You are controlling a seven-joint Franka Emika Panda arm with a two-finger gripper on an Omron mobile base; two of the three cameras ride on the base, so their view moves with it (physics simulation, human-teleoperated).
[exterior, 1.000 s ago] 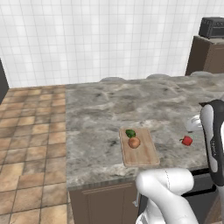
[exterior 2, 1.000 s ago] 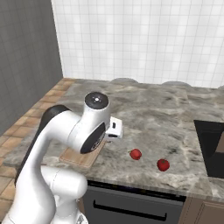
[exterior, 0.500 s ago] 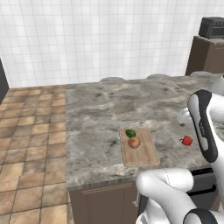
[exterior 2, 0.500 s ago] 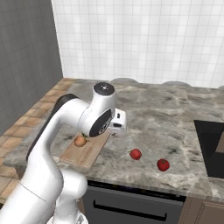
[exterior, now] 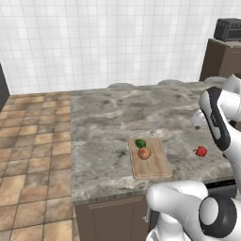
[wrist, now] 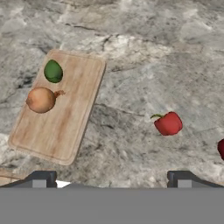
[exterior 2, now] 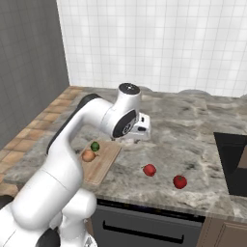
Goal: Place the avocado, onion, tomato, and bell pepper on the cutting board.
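- Left base view: avocado (exterior: 140, 143) and onion (exterior: 144, 153) are seen on the cutting board (exterior: 149, 158); the bell pepper (exterior: 201, 151) lies at 3 o'clock.
- Right base view: the gripper (exterior 2: 141, 129) hangs spread and empty; bell pepper (exterior 2: 149, 170) at its 5 o'clock, tomato (exterior 2: 180, 182) beyond.
- Hand view: the bell pepper (wrist: 168, 123) is found at 1 o'clock from the fingertips (wrist: 41, 178).

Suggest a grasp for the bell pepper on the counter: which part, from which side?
Probably the blocky red body of the bell pepper, taken from straight above. It lies on bare counter, clear of the cutting board, so the fingers can straddle it. Skip the short green stem: too thin to hold. The gripper is open.
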